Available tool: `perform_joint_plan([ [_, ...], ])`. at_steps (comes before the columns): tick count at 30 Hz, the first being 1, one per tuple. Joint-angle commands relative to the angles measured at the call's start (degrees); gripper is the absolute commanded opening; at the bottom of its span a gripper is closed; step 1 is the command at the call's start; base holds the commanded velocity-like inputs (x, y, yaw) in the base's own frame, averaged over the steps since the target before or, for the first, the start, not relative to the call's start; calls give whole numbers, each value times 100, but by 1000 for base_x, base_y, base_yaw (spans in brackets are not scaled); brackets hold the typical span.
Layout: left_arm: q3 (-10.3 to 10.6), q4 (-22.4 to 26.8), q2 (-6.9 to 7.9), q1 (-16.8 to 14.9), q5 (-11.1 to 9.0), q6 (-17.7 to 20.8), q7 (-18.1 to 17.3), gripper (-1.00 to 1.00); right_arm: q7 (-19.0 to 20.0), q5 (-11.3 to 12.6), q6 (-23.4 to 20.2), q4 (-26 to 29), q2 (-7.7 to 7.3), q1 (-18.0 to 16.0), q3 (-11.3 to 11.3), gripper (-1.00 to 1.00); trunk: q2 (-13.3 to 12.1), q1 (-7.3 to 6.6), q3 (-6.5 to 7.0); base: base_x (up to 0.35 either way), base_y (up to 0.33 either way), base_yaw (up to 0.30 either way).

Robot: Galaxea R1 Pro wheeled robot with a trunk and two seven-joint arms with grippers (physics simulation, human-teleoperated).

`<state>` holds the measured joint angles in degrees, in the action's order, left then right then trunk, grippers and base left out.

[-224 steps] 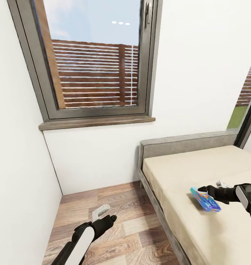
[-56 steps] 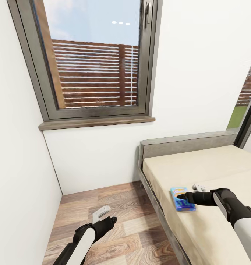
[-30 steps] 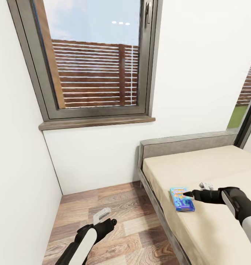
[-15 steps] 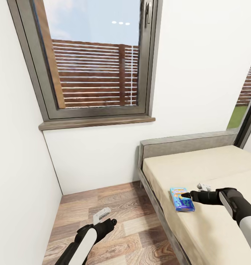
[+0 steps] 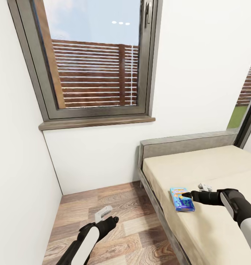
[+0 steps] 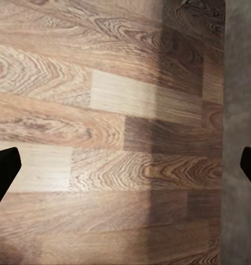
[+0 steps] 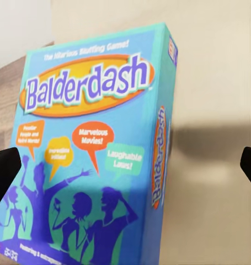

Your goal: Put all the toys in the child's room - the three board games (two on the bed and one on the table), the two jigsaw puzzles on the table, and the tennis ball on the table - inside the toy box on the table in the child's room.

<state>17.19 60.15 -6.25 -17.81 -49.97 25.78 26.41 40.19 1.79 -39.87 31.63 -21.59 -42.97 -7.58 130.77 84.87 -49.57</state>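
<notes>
While the light blue board game (image 5: 182,199) lies flat on the bed (image 5: 214,235), my open right gripper (image 5: 187,195) hasn't grasped it, and boxing remains.

White walls (image 5: 199,73) meet my wood-plank floor (image 5: 118,217). A dark-framed window (image 5: 92,59) shows a slatted fence, perhaps wooden. Another window (image 5: 247,106) stands rightward.

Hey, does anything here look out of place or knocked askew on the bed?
One thing: a light blue Balderdash board game lies flat on the bed near its floor-side edge, where a toy doesn't belong. It looks undamaged. The right gripper is open at its edge; the left gripper hangs open over the wood floor.
</notes>
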Motion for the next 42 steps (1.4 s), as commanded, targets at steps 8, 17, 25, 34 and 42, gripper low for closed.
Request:
perform_joint_plan([
  [8, 4, -10, -23, -19, -57, -26, 41, 100, 45, 25, -46, 70, -6, 16, -56, 100, 3, -1, -6, 0, 0, 0],
  [17, 36, -7, -6, -19, -41, -36, -130, 100, 58, 31, -42, 172, -29, 40, -61, 100, 3, -1, -6, 0, 0, 0],
  [25, 67, -9, 13, -15, 18, -38, -531, 100, 50, 31, -77, 394, -80, 114, -68, 100, 3, -1, -6, 0, 0, 0],
  [34, 68, -30, 18, -13, 33, -38, -563, 100, 50, 28, -140, 409, -114, 126, -68, 100, 3, -1, -6, 0, 0, 0],
  [42, 65, -43, 18, -12, 40, -38, -566, 100, 60, 36, -205, 1055, -117, 512, -73, 100, 3, -1, -6, 0, 0, 0],
])
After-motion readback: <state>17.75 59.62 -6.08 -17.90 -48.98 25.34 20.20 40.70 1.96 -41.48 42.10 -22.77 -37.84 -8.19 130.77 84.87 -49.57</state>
